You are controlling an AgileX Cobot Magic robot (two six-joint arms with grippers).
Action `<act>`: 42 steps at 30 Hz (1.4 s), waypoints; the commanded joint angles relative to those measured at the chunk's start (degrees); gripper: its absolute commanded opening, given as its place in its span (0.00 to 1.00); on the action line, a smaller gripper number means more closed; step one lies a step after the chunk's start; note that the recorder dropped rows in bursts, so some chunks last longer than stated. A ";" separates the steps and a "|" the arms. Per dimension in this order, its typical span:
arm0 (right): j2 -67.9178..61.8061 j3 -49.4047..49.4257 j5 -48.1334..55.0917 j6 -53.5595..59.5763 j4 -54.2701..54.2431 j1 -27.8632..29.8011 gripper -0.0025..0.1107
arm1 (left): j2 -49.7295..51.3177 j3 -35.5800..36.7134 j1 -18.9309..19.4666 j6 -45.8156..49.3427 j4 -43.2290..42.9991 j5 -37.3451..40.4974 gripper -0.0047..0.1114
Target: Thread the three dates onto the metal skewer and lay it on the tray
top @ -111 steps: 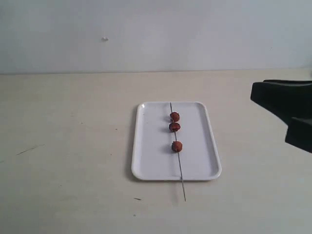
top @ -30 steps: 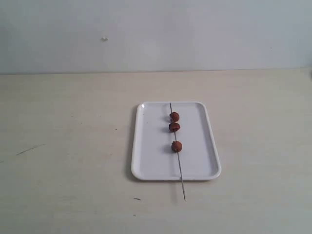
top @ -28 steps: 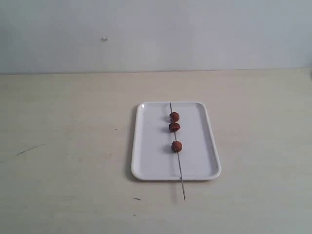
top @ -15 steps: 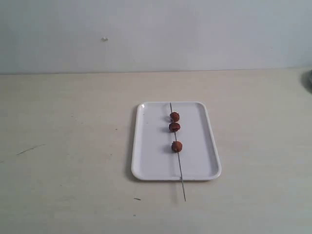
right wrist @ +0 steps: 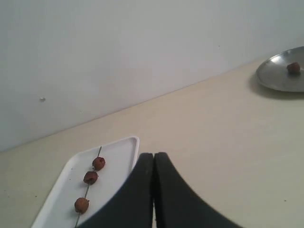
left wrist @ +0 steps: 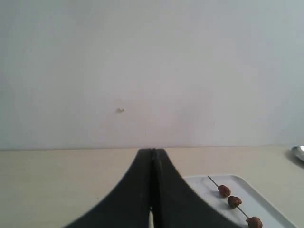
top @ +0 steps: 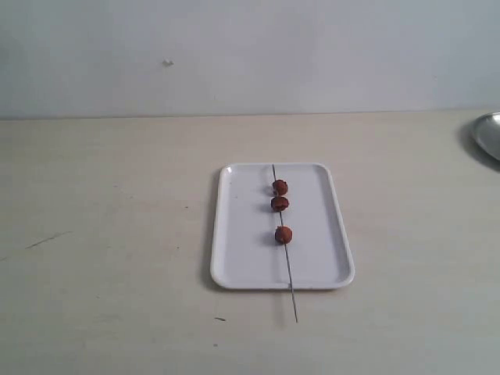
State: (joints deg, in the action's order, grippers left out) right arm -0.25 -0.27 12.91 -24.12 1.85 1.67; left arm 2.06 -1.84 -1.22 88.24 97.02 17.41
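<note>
The white tray lies at the table's middle in the exterior view. Along it lies the metal skewer, its near tip sticking out past the tray's front rim. Three dates are threaded on it: one, a second close behind, a third further along. Neither gripper appears in the exterior view. My left gripper is shut and empty, with the tray and dates off to one side. My right gripper is shut and empty beside the tray and skewer.
A round silver dish sits at the far right table edge; in the right wrist view this dish holds one loose date. A pale wall backs the table.
The right arm, dark at the right edge at first, has left the exterior view. The silver dish has come into sight there. Tray, skewer and dates have not moved.
</note>
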 commanded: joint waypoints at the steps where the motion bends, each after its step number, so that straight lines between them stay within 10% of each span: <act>1: 0.25 0.27 -0.02 0.00 -0.07 0.31 0.02 | 0.39 0.27 0.06 -19.51 -10.79 -3.76 0.04; 6: 0.25 0.27 -0.02 0.00 -0.07 0.31 0.02 | 0.39 0.27 0.06 -65.76 -46.21 -9.81 0.04; 15: 0.25 0.27 -0.02 0.00 -0.07 0.31 0.02 | 0.39 1.84 0.06 -97.73 -88.37 -11.04 0.04; 42: 0.25 0.27 -0.02 0.00 -0.07 0.31 0.02 | 0.39 1.84 0.06 -98.69 -99.85 -9.73 0.04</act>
State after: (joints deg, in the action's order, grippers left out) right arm -0.25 -0.27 12.91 -24.14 1.85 1.67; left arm 2.09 -0.18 -1.22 -10.08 -2.59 7.59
